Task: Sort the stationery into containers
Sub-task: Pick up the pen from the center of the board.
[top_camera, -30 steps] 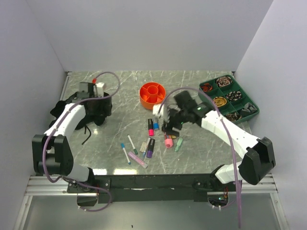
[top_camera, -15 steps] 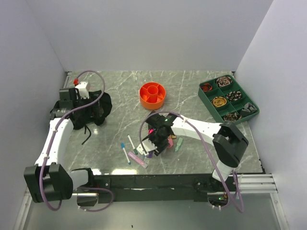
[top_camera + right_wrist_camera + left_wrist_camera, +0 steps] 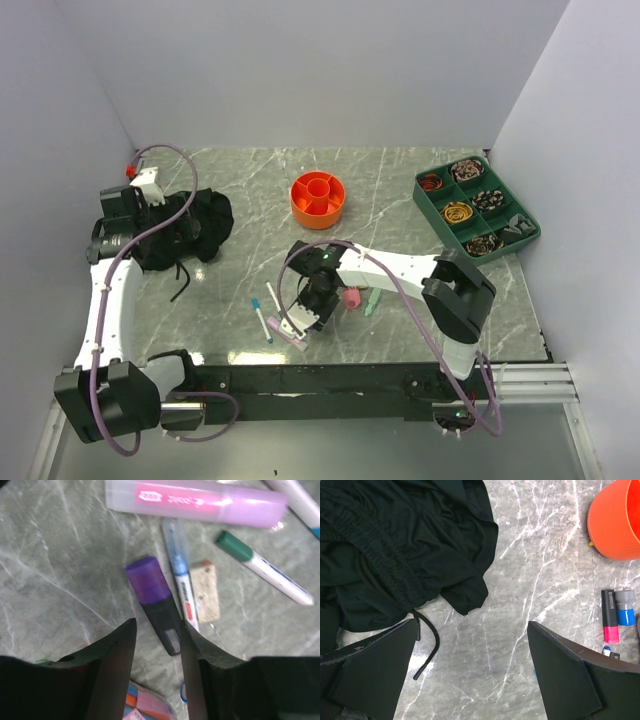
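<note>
right end effector sits half-open astride the purple highlighter on the desk, apart from the orange holder, nothing clamped yet, left end effector wide open, empty; risk: one jaw catches the touching blue pen, skewing the grip.

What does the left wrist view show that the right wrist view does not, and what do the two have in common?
Only left wrist: a black cloth bundle, the round orange plastic holder, a pink-and-black highlighter. Only right wrist: a purple-capped black highlighter flanked by the right gripper, a beige eraser, a green-capped white pen. Both: grey marble table.
</note>
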Controlling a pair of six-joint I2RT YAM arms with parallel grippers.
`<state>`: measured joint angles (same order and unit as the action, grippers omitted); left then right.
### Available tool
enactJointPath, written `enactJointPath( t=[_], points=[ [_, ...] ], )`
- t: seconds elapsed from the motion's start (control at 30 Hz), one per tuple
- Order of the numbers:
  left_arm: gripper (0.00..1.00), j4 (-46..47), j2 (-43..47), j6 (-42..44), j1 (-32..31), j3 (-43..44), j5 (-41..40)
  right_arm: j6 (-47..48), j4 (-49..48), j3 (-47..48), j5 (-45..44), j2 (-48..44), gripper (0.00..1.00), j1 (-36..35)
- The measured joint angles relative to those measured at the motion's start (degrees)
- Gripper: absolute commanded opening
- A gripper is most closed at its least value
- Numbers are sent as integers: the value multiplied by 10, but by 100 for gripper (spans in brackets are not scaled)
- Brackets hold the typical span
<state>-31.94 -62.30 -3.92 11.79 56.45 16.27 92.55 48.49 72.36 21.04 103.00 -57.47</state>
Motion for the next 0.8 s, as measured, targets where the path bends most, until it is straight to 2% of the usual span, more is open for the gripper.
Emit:
enactJointPath(
  t=[0.63, 0.73, 0.8],
  points=[
    [99, 8, 22, -20, 29, -16, 21, -12, 5, 8, -35, 61, 48, -24],
    [99, 9, 22, -26, 31, -16, 25, -20, 7, 22, -41, 70, 41, -24],
    [100, 9, 22, -28, 32, -16, 26, -23, 10, 23, -42, 71, 29, -24]
  ],
)
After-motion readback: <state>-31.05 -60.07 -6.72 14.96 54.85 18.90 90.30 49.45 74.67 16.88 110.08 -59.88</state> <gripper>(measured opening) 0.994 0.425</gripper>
